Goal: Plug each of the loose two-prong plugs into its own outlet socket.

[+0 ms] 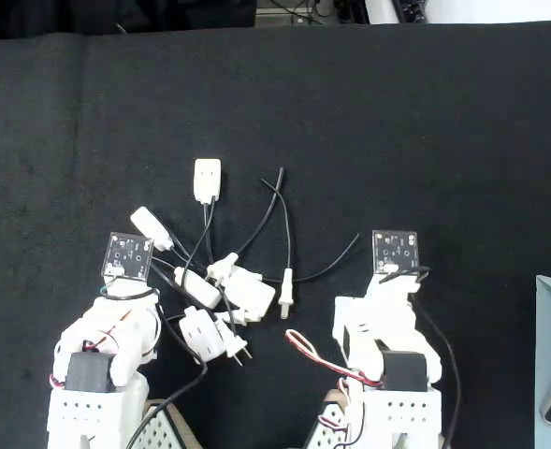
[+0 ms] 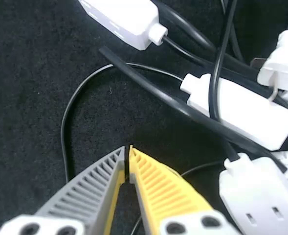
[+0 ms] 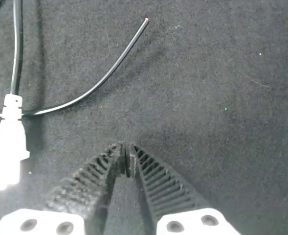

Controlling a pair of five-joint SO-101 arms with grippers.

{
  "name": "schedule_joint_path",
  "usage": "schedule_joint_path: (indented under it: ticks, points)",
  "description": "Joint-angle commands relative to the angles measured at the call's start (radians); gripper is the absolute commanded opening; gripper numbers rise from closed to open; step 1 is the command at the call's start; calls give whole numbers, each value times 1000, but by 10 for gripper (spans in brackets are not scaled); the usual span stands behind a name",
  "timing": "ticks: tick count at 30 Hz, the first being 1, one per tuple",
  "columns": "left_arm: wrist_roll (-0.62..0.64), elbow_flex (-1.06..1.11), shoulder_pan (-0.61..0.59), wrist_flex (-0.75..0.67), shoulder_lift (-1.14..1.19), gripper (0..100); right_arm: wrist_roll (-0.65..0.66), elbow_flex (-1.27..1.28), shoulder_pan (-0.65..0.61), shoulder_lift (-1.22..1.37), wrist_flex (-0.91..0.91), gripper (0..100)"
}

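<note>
Bench (image 1: 443, 112) wears a matt, fuzzy black cloth; on it, glossy smooth white plastic sockets (image 2: 246, 110), satin black rubbery cords (image 2: 144, 81), and ribbed matt plastic jaws.

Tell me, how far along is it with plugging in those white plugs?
Nothing looks done: a slim white two-prong plug lies alone on the black cloth, and another plug's bare prongs stick out nearby. Nothing is in hand; the left gripper and right gripper are both shut, empty. All plugging remains.

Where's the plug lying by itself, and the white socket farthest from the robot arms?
plug (image 3: 8, 141), right wrist view, on its white body.
socket (image 1: 207, 179), high view, on the middle of its top face.
</note>
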Motion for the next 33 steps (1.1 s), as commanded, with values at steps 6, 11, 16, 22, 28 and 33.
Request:
schedule_joint_path:
  ticks: [6, 11, 16, 22, 28, 33]
  points:
    - [-5, 18, 2, 6, -5, 30, -3, -8, 8, -64, 6, 14]
    - [-5, 18, 2, 6, -5, 30, -3, -8, 8, -64, 6, 14]
    - [-5, 18, 2, 6, -5, 30, -3, -8, 8, -64, 6, 14]
    - [-5, 18, 2, 6, -5, 30, -3, -8, 8, -64, 6, 14]
    - [-5, 18, 7, 6, -5, 30, -3, -8, 3, -64, 6, 15]
    - [-11, 13, -2, 8, -5, 31, -2, -8, -28, -64, 0, 15]
